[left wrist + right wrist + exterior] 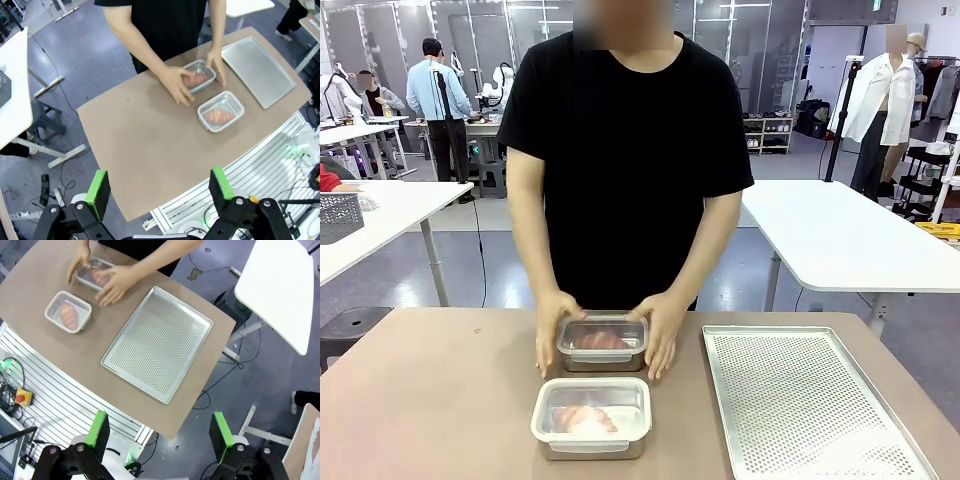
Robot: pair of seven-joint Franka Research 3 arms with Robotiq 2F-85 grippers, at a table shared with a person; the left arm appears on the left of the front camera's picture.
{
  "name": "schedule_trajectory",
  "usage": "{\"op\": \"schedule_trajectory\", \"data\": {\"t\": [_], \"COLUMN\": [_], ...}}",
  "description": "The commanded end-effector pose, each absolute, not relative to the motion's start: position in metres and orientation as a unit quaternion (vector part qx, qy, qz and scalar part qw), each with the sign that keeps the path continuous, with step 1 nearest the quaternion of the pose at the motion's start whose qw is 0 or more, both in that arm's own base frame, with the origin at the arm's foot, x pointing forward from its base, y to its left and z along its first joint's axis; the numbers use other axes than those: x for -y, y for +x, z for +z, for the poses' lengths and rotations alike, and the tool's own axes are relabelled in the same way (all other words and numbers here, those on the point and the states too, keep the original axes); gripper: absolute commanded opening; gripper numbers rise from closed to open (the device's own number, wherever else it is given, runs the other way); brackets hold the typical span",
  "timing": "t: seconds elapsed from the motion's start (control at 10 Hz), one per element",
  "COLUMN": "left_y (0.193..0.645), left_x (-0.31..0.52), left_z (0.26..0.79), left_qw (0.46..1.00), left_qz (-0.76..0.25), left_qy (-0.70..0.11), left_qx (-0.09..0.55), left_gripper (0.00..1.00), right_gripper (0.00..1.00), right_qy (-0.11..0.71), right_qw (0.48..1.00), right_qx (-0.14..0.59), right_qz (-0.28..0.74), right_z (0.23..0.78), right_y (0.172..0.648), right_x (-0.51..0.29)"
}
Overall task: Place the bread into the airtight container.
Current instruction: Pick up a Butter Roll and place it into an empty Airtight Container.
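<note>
- Far container (603, 343) holds bread (599, 341), lidded, both the person's hands (664, 338) pressed on its sides.
- Near container (591, 416) holds another bread (584, 418).
- Tray (810, 405) lies beside them on the desk (430, 400).
- Left pincer (160, 192) and right pincer (159, 432) are spread, high above.

The left gripper (161, 192) is hanging high over the brown table (135, 145) at six o'clock, its green pads (98, 188) spread wide with nothing between them. At one o'clock, a person's hands (176, 84) are resting on either side of the far container (200, 76), which is holding bread (196, 79). Just beside it, the near container (220, 111) is holding another bread piece (216, 115). A metal tray (257, 71) is lying at two o'clock.
</note>
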State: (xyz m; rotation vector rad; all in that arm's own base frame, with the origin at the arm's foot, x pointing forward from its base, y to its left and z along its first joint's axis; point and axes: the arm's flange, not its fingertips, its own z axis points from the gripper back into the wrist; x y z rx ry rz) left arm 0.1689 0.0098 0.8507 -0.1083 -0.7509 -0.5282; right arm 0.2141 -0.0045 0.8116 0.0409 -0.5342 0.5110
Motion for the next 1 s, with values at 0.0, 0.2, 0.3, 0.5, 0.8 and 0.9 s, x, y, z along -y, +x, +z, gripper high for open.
{"op": "schedule_trajectory", "data": {"t": [0.0, 0.2, 0.3, 0.5, 0.8, 0.9], "left_y": [0.1690, 0.1690, 0.1690, 0.1690, 0.1690, 0.1690], "left_x": [-0.0094, -0.0094, -0.0094, -0.0094, -0.0094, -0.0094], "left_z": [0.8520, 0.8520, 0.8520, 0.8520, 0.8520, 0.8520], "left_qw": [0.895, 0.895, 0.895, 0.895, 0.895, 0.895], "left_qz": [-0.255, -0.255, -0.255, -0.255, -0.255, -0.255], "left_qy": [-0.052, -0.052, -0.052, -0.052, -0.052, -0.052], "left_qx": [0.363, 0.363, 0.363, 0.363, 0.363, 0.363], "left_gripper": [1.00, 1.00, 1.00, 1.00, 1.00, 1.00], "right_gripper": [1.00, 1.00, 1.00, 1.00, 1.00, 1.00], "right_qy": [0.020, 0.020, 0.020, 0.020, 0.020, 0.020], "right_qw": [0.933, 0.933, 0.933, 0.933, 0.933, 0.933], "right_qx": [0.258, 0.258, 0.258, 0.258, 0.258, 0.258], "right_qz": [0.250, 0.250, 0.250, 0.250, 0.250, 0.250], "right_z": [0.8100, 0.8100, 0.8100, 0.8100, 0.8100, 0.8100], "right_y": [0.2140, 0.2140, 0.2140, 0.2140, 0.2140, 0.2140], "right_x": [0.0054, 0.0054, 0.0054, 0.0054, 0.0054, 0.0054]}}
